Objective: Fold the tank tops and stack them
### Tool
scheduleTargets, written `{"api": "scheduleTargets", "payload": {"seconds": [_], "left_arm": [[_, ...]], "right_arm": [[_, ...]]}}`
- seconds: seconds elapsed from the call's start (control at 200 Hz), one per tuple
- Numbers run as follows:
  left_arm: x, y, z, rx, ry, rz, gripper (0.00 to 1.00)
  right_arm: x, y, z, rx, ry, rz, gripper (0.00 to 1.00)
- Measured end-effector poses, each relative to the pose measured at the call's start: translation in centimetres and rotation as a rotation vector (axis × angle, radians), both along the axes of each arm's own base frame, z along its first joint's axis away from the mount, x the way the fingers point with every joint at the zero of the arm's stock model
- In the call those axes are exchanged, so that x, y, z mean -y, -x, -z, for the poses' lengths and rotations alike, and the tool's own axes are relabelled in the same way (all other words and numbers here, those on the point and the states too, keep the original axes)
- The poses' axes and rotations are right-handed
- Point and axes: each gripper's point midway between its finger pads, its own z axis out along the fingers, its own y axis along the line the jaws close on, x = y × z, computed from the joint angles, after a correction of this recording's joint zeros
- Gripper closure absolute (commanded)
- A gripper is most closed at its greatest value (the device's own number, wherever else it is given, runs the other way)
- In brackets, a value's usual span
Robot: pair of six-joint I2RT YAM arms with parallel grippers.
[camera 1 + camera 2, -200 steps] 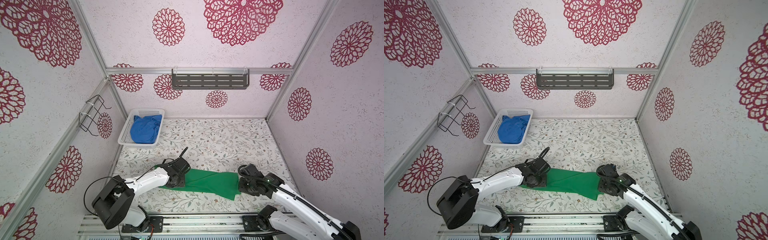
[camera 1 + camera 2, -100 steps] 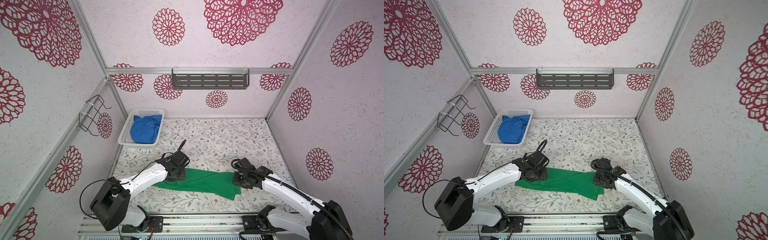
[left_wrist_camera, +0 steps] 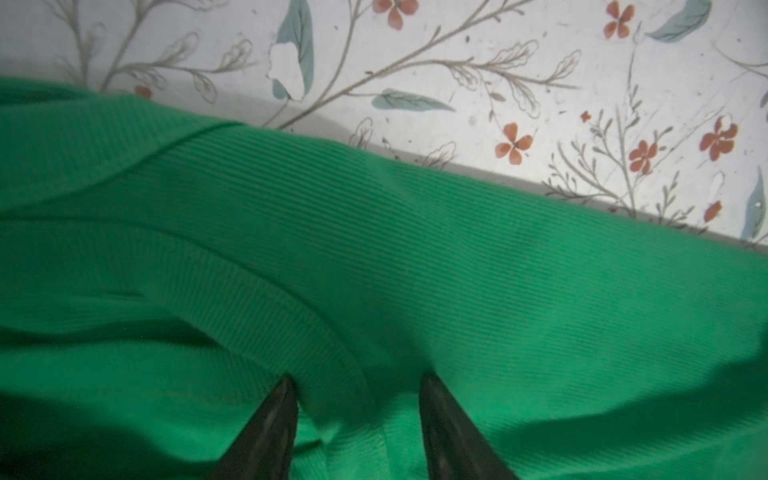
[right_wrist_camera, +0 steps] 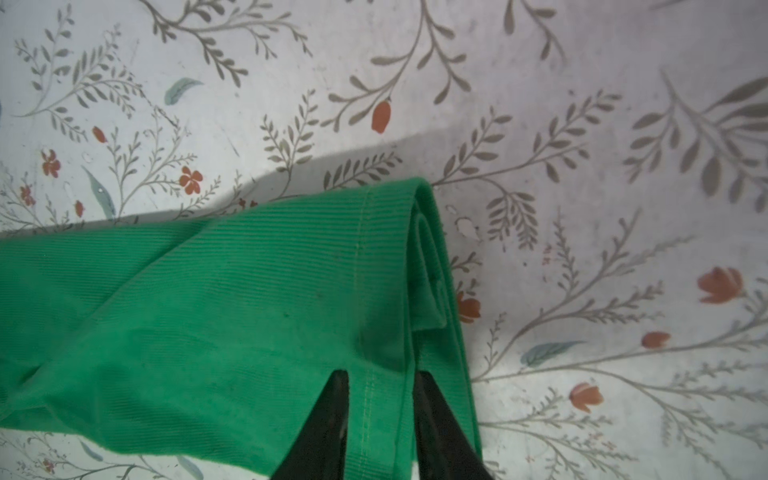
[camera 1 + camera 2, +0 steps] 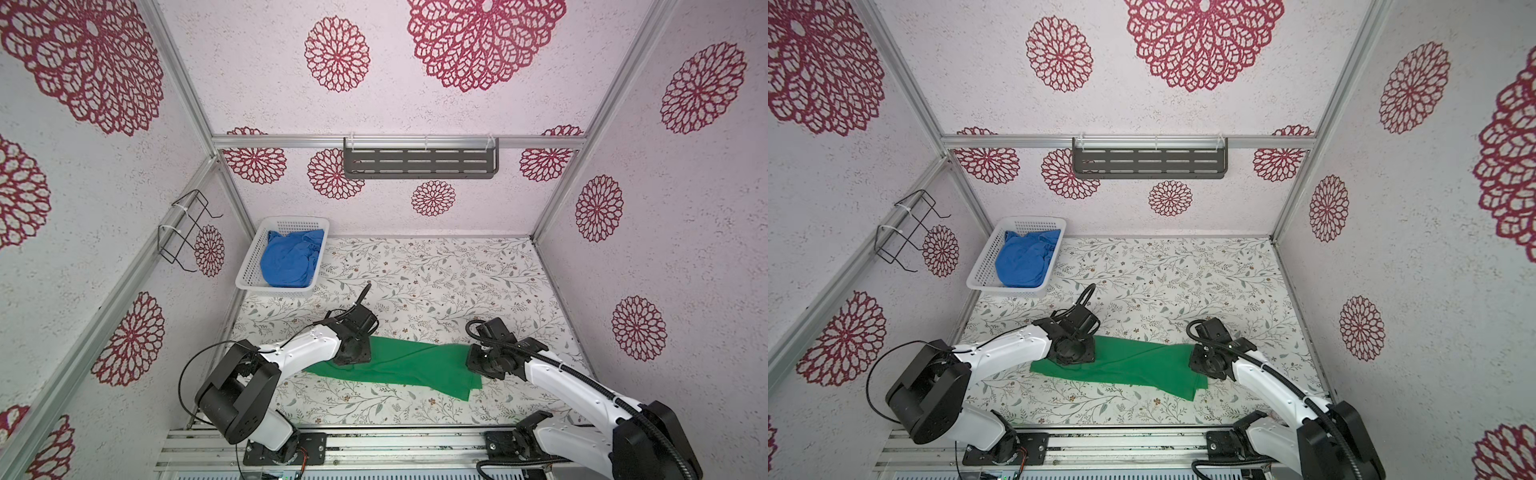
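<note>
Right wrist view has the best look at this one: the right gripper [image 4: 380, 372] is closing on the hemmed end of the green tank top [image 4: 232, 299]. There's one black finger either side of the stitched hem and a few layers sandwiched between.

Left wrist view is similar. The left gripper [image 3: 355, 378] has its fingers set wider, with a thick ridge of ribbed green cloth bunched between them. That reads as spread jaws around a fat fold, not a pinch.

In both top views the green top is a long narrow strip across the near part of the table [image 5: 436, 282], lying between the two grippers. The blue tank top [image 5: 291, 262] sits crumpled in the white basket [image 5: 249, 266] at the far left corner, well apart from all this.

Handling-wise it looks like light, floppy ribbed knit, probably a bit stretchy. It's not fragile or slippery, but it'll likely sag and wrinkle wherever it isn't supported. The hem end and the strap end look like the sane places to hold, one gripper each, keeping the strip taut.

The tabletop is a matte floral print, a little scuffed, so the cloth will probably drag rather than slide. The room is a closed booth with pale walls and big red medallions. A grey slotted shelf [image 5: 419, 162] hangs on the back wall and a black wire rack [image 5: 187, 232] on the left one.
</note>
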Motion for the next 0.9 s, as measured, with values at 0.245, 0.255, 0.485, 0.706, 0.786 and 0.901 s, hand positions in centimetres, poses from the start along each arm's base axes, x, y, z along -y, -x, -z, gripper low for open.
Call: {"api": "scheduleTargets", "payload": {"seconds": [0.245, 0.255, 0.485, 0.706, 0.786, 0.901], "left_arm": [[-0.2, 0.0, 0.8, -0.014, -0.01, -0.007, 0.49], [-0.2, 0.0, 0.8, -0.015, -0.01, -0.007, 0.49], [-0.3, -0.2, 1.0, -0.01, -0.003, -0.015, 0.49], [-0.3, -0.3, 1.2, -0.014, -0.007, -0.016, 0.49], [-0.3, -0.4, 1.2, -0.016, -0.009, -0.019, 0.49], [-0.3, -0.4, 1.3, -0.017, -0.009, -0.022, 0.49]], "right_arm": [[0.2, -0.8, 0.0, -0.015, 0.039, -0.049, 1.0], [0.2, -0.9, -0.1, -0.012, 0.042, -0.054, 1.0], [-0.2, -5.0, -4.6, 0.097, 0.076, -0.11, 1.0], [-0.4, -8.0, -7.0, 0.13, 0.151, -0.206, 1.0], [-0.4, -8.5, -6.7, 0.118, 0.171, -0.233, 1.0], [0.0, -8.4, -5.5, 0.074, 0.197, -0.26, 1.0]]}}
